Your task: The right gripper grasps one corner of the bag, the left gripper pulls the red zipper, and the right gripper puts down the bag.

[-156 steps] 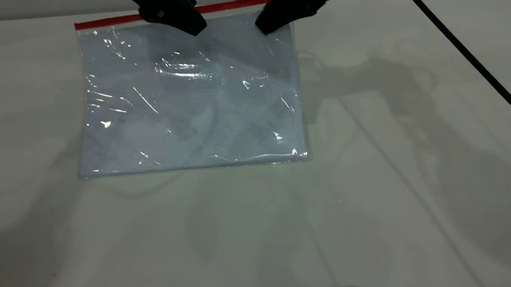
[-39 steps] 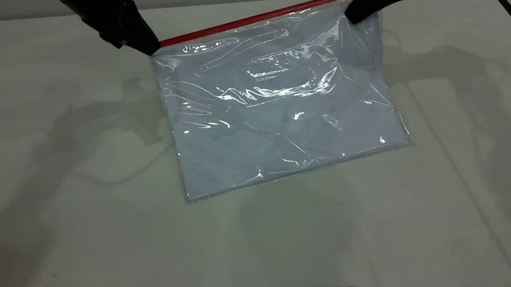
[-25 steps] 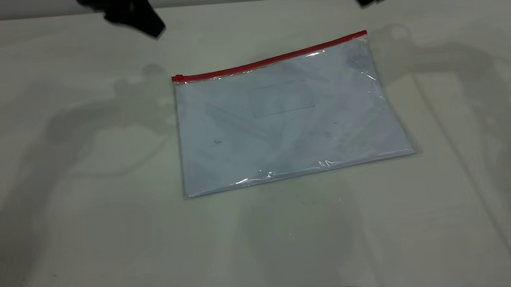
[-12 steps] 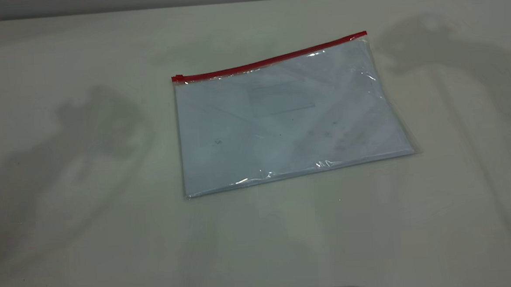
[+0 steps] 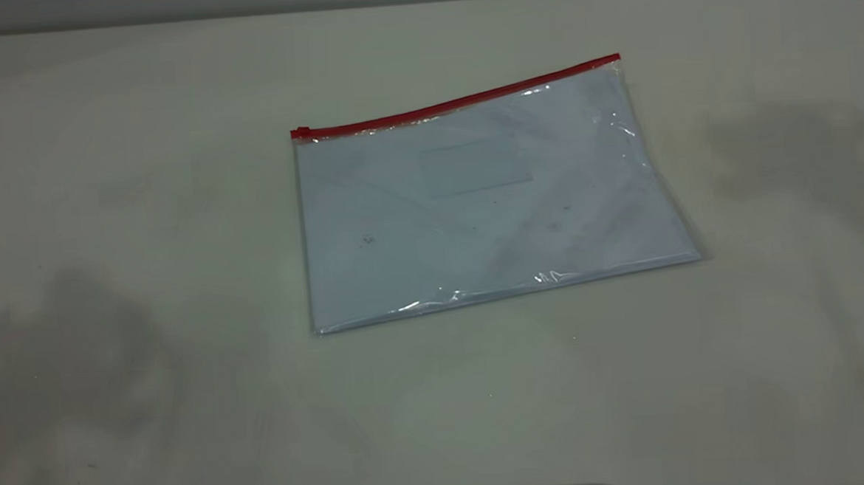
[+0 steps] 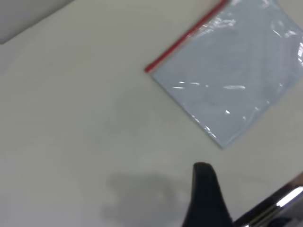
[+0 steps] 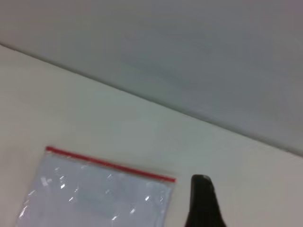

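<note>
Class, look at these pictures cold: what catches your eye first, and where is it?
A clear rectangular plastic pouch lies flat, slightly askew, mid-table on the pale table. Its thin red zipper strip lines the far long edge, the slider at the left end. Nothing touches it.

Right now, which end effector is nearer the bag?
Right, probably. The right end effector hangs high above the table, off a corner of the bag; the left end effector sits farther off its other end.
</note>
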Controlling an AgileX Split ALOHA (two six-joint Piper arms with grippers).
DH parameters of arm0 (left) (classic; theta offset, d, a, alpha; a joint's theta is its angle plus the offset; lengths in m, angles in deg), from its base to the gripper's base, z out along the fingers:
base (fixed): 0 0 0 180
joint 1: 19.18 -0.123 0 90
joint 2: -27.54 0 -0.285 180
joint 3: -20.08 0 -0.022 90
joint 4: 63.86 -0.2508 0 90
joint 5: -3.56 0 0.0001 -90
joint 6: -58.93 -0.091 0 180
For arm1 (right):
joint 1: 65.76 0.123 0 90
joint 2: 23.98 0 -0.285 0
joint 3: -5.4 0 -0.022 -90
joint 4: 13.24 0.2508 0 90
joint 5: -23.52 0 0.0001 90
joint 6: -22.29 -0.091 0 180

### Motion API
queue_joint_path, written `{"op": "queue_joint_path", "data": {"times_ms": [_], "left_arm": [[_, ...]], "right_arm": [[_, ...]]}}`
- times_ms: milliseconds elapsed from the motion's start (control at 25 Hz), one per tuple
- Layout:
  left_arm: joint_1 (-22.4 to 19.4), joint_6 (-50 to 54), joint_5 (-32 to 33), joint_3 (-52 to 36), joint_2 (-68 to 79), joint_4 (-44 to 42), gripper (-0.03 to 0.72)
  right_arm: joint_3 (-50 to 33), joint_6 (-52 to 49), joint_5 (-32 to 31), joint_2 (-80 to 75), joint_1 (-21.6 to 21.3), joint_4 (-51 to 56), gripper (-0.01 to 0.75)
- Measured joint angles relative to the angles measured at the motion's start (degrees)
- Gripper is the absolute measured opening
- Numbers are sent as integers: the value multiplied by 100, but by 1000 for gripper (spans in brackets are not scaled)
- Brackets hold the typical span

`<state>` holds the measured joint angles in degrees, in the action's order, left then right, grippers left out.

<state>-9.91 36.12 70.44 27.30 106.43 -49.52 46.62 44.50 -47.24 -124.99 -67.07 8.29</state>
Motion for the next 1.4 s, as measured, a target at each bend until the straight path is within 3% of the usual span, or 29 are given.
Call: {"op": "queue_joint_path", "data": {"times_ms": [280,520,840,1080,1400], "left_arm": [[0,989,0,-11,-189,-340,572],[0,1218,0,-213,-415,-708,571],[0,1708,0,-2057,-1856,-1683,571],[0,1781,0,-3350,-3419,-1673,571],[0,1908,0,-4662,-5267,-1434,571]], "right_arm": [[-1745,-116,0,1498,0,42,550],[-3086,-225,0,2941,0,260,550],[-5240,-249,0,5123,0,448,550],[-6631,-249,0,6533,0,411,550],[-7875,-356,0,7672,0,389,550]]}}
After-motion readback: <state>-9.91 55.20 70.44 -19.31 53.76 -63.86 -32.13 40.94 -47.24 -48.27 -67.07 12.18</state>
